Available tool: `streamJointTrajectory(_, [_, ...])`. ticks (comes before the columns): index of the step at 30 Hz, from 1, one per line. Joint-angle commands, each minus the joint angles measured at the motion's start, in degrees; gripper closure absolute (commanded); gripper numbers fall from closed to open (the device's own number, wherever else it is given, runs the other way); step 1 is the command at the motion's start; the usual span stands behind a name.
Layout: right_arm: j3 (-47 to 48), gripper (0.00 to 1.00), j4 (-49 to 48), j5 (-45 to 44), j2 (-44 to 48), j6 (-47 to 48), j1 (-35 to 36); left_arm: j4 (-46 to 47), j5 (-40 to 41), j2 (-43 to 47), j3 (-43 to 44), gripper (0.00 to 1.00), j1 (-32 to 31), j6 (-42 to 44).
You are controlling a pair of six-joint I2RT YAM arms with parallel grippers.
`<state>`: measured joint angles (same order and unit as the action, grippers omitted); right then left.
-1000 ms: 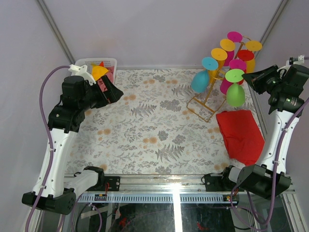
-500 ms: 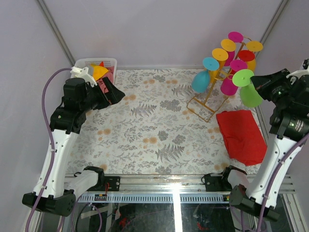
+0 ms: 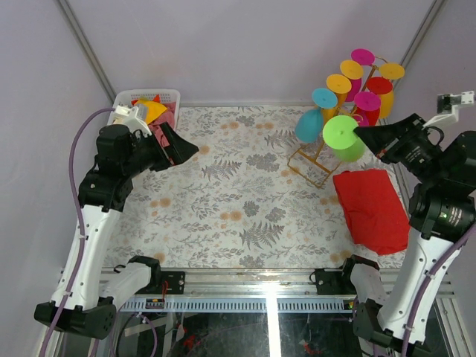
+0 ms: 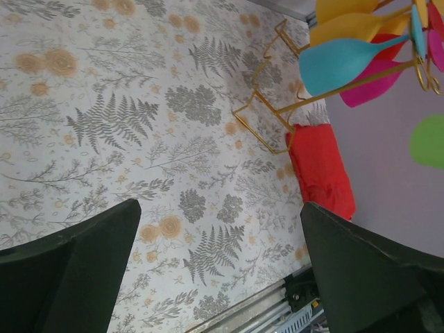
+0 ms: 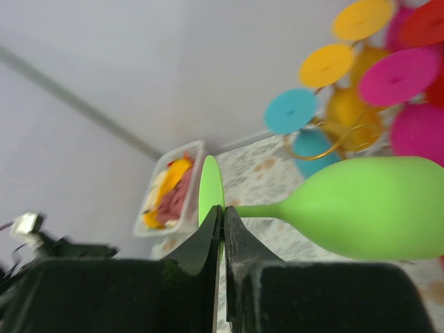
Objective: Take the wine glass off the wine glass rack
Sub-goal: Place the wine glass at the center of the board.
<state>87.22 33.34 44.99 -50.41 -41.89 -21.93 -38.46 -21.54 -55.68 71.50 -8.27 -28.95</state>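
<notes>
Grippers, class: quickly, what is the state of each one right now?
Left gripper: open, fingers wide apart, holding nothing.
Right gripper: closed on the stem of the green wine glass.

light: bright, even | shadows: faint | right wrist: background blurred

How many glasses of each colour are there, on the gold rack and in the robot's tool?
Yellow glasses: 3
Pink glasses: 2
Red glass: 1
Blue glass: 1
Green glass, held in the right tool: 1
Total: 8
</notes>
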Motion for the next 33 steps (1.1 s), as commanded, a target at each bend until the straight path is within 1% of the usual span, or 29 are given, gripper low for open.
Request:
streamJointTrajectory(1, [-0.72, 1.0, -2.67, 13.58, -1.38, -2.55, 4.25, 5.73, -7.45, 0.12, -1.25, 0.0, 0.28, -1.27])
streamJointTrajectory(4, [0.18, 1.0, 3.01, 14.37, -2.93, 2.16, 7.31, 7.01, -10.27, -0.08, -1.95, 0.0, 0.27, -1.45])
streamJointTrajectory(6, [-0.71, 1.0, 4.84, 17.3, -4.38, 3.87, 10.36, 8.66, -13.67, -0.2, -3.0, 0.0, 0.32, -1.82])
streamJointTrajectory(7, [-0.29, 1.0, 7.49, 17.06, -5.34, 6.64, 11.54, 9.82, -15.86, -0.28, -3.59, 0.0, 0.28, -2.31])
streamJointTrajectory(10, [2.64, 1.0, 17.99, 10.07, -8.86, 15.77, 16.35, 13.78, -20.91, -0.4, -6.27, 0.0, 0.04, -5.14])
streamJointTrajectory(12, [2.97, 1.0, 20.23, 5.18, -11.5, 17.43, 22.71, 14.7, -21.43, -0.2, -7.81, 0.0, -0.51, -5.72])
streamJointTrajectory(13, [3.41, 1.0, 20.42, 0.87, -12.69, 17.53, 26.79, 14.77, -21.54, 0.18, -8.41, 0.0, -0.8, -5.62])
streamJointTrajectory(15, [3.84, 1.0, 18.27, -7.16, -13.46, 15.81, 35.77, 14.9, -21.59, 0.66, -9.39, 0.0, -1.54, -5.39])
streamJointTrajectory(18, [2.87, 1.0, 13.82, -9.18, -14.18, 14.07, 44.29, 14.9, -22.21, 1.02, -9.93, 0.0, -2.52, -5.52])
streamJointTrajectory(21, [2.16, 1.0, 13.16, -14.56, -15.15, 13.92, 50.23, 14.91, -23.11, 1.34, -10.42, 0.0, -3.39, -5.97])
streamJointTrajectory(25, [-1.2, 1.0, 8.44, -15.1, -15.28, 12.1, 56.28, 15.77, -24.31, 3.5, -12.96, 0.0, -4.24, -7.27])
streamJointTrajectory(27, [-1.94, 1.0, 5.7, -16.67, -15.64, 10.79, 61.3, 17.12, -25.1, 5.23, -14.74, 0.01, -4.4, -8.38])
streamJointTrajectory(30, [-1.08, 1.0, 3.57, -22.87, -17.26, 10.05, 68.49, 19.77, -26.52, 7.56, -16.74, 0.01, -4.64, -10.52])
streamJointTrajectory(33, [-0.85, 1.0, 2.04, -26.61, -19.31, 9.83, 72.62, 22.95, -28.26, 8.28, -18.14, 0.02, -4.94, -12.45])
